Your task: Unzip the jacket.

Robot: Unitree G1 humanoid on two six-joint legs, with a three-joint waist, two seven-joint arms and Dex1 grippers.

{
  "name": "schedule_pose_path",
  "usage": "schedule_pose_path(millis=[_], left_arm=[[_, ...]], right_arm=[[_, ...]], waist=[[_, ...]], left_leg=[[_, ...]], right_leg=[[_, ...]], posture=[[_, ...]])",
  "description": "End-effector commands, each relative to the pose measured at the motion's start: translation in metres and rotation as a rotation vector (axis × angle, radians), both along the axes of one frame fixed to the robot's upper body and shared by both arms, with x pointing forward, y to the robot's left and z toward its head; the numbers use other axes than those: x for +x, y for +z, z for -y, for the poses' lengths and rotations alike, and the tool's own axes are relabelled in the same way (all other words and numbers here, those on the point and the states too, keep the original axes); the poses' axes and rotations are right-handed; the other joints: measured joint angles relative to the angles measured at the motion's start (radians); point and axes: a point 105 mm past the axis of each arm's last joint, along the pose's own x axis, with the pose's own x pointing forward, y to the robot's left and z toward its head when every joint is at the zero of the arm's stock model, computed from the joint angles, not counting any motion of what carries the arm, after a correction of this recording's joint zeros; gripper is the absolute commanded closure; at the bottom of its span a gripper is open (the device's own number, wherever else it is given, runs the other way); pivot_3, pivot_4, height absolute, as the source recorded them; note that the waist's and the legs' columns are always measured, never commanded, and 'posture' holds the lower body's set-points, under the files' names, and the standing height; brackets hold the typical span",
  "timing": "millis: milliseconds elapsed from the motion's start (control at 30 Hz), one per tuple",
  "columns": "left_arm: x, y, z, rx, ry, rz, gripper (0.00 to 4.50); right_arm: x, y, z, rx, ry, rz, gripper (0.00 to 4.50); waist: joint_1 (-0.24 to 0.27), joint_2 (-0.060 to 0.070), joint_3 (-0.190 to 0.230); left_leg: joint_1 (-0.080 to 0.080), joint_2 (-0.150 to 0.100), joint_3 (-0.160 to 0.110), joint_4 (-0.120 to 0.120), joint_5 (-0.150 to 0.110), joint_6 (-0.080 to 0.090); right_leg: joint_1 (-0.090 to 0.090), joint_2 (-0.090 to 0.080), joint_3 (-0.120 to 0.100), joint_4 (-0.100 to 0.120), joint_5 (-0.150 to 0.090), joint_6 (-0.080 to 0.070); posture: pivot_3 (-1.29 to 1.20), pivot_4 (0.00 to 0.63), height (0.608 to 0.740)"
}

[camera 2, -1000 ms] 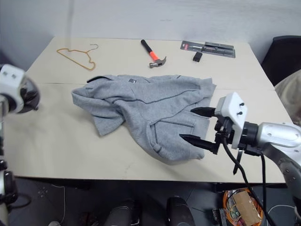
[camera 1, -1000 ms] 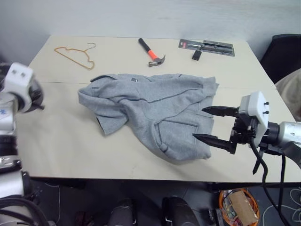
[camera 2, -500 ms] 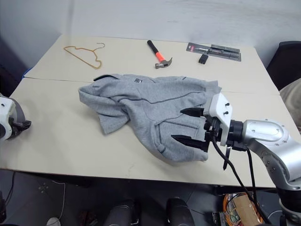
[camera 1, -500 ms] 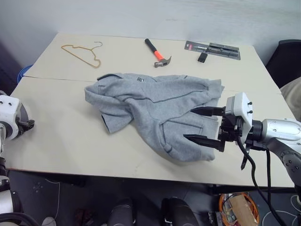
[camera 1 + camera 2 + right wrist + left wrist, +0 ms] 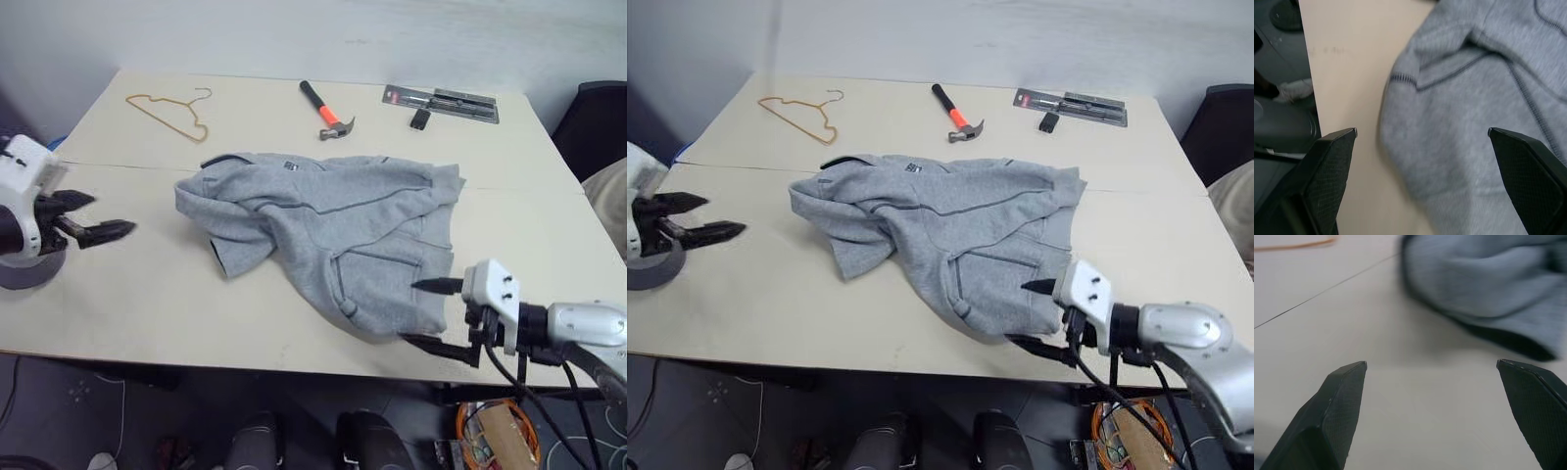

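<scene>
- The right gripper [image 5: 423, 311] hangs at the table's near edge, its two black fingers spread wide and holding nothing; one fingertip lies over the jacket's near corner, the other just inside the table edge.
- From the right wrist view, grey fleece with dark seam lines sits between and beyond those fingers, beside bare tabletop.
- The left gripper [image 5: 106, 217] hovers over the table's left side with its fingers wide apart and empty, pointing toward the jacket [image 5: 333, 230] but well apart from it.
- The jacket lies crumpled in a heap at the middle of the table [image 5: 147, 284], its small dark logo facing up near the far edge of the heap.
- Beyond it lie a wire hanger [image 5: 168, 111], a hammer [image 5: 327, 109] with an orange grip, and a flat tool package [image 5: 440, 100].
</scene>
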Motion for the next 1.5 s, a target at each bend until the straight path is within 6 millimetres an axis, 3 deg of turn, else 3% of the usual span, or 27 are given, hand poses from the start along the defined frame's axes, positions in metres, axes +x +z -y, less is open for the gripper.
schedule_pose_path(millis=[33, 133, 200, 333, 367, 667, 833, 1000, 1100, 1200, 1333, 1500], left_arm=[[-0.026, -0.012, 0.049, 0.108, -0.334, -0.063, 0.01], [-0.019, -0.040, 0.061, 0.266, -0.412, -0.076, 0.01], [-0.006, -0.050, 0.074, 0.269, -0.439, -0.037, 0.01], [0.001, -0.051, 0.098, 0.229, -0.533, 0.020, 0.01], [0.002, -0.049, 0.103, 0.212, -0.552, 0.035, 0.00], [0.010, -0.057, 0.104, 0.265, -0.594, 0.042, 0.00], [0.014, -0.065, 0.095, 0.337, -0.585, 0.038, 0.00], [0.012, -0.071, 0.086, 0.350, -0.584, 0.021, 0.00], [0.011, -0.074, 0.086, 0.363, -0.604, 0.026, 0.00], [0.020, -0.077, 0.089, 0.391, -0.618, 0.079, 0.00], [0.040, -0.082, 0.086, 0.462, -0.580, 0.147, 0.00], [0.064, -0.058, 0.083, 0.457, -0.488, 0.332, 0.00]], right_arm=[[-0.003, -0.011, -0.002, -0.087, 0.029, 0.062, 0.00], [0.001, -0.022, -0.002, -0.119, 0.016, 0.084, 0.00], [0.008, -0.028, -0.001, -0.123, -0.009, 0.093, 0.00], [0.021, -0.038, -0.002, -0.122, -0.040, 0.089, 0.00], [0.024, -0.039, -0.002, -0.116, -0.043, 0.088, 0.18], [0.026, -0.040, 0.019, -0.156, -0.041, 0.060, 2.80], [0.029, -0.027, 0.067, -0.216, -0.152, 0.066, 4.41], [0.031, -0.007, 0.137, -0.316, -0.328, 0.094, 4.46], [0.030, -0.001, 0.160, -0.341, -0.387, 0.103, 4.46], [0.037, 0.000, 0.159, -0.335, -0.398, 0.140, 4.46], [0.044, -0.002, 0.135, -0.273, -0.357, 0.167, 4.46], [0.048, -0.006, 0.118, -0.269, -0.339, 0.195, 4.46]], waist=[[-0.003, 0.001, 0.000], [-0.001, 0.002, 0.000], [0.002, 0.002, 0.000], [0.006, 0.002, 0.000], [0.006, 0.002, 0.000], [0.007, 0.002, 0.000], [0.014, 0.002, 0.000], [0.014, 0.002, 0.000], [0.014, 0.002, 0.000], [0.009, 0.003, 0.000], [0.008, 0.004, 0.000], [0.008, 0.004, 0.000]], left_leg=[[0.000, 0.000, 0.000, 0.000, 0.000, 0.000], [0.001, 0.000, 0.000, 0.000, 0.001, -0.001], [0.003, 0.000, 0.001, 0.000, 0.001, -0.001], [0.001, 0.000, 0.002, 0.002, 0.001, 0.000], [0.001, 0.000, 0.002, 0.002, 0.001, 0.000], [0.001, 0.002, 0.002, 0.003, 0.001, 0.000], [0.001, 0.001, 0.002, 0.003, 0.001, 0.001], [0.001, 0.001, 0.002, 0.003, 0.001, 0.001], [0.001, 0.001, 0.002, 0.003, 0.001, 0.001], [0.002, 0.001, 0.002, 0.003, 0.001, 0.001], [0.002, 0.001, 0.003, 0.003, 0.002, 0.001], [0.002, 0.001, 0.003, 0.004, 0.002, 0.001]], right_leg=[[0.000, 0.000, 0.000, 0.000, 0.000, 0.000], [0.000, 0.001, 0.001, 0.001, 0.000, -0.001], [0.001, 0.002, 0.001, 0.002, -0.001, -0.001], [0.000, 0.004, 0.001, 0.003, -0.001, -0.001], [0.000, 0.004, 0.001, 0.003, -0.001, -0.001], [0.000, 0.005, 0.001, 0.002, -0.001, -0.001], [0.001, 0.004, 0.001, 0.002, -0.001, -0.001], [0.001, 0.004, 0.001, 0.002, 0.000, -0.001], [0.001, 0.005, 0.001, 0.002, 0.000, -0.001], [0.001, 0.005, 0.001, 0.002, 0.000, -0.001], [0.001, 0.005, 0.001, 0.003, 0.000, -0.001], [0.001, 0.005, 0.001, 0.004, 0.000, -0.001]], posture=[[0.00, 0.150, 0.740], [0.00, 0.150, 0.740], [0.00, 0.150, 0.740], [0.00, 0.150, 0.740], [0.00, 0.150, 0.740], [0.00, 0.150, 0.740], [0.00, 0.150, 0.740], [0.00, 0.150, 0.740], [0.00, 0.150, 0.740], [0.00, 0.150, 0.740], [0.00, 0.150, 0.740], [0.00, 0.150, 0.740]])
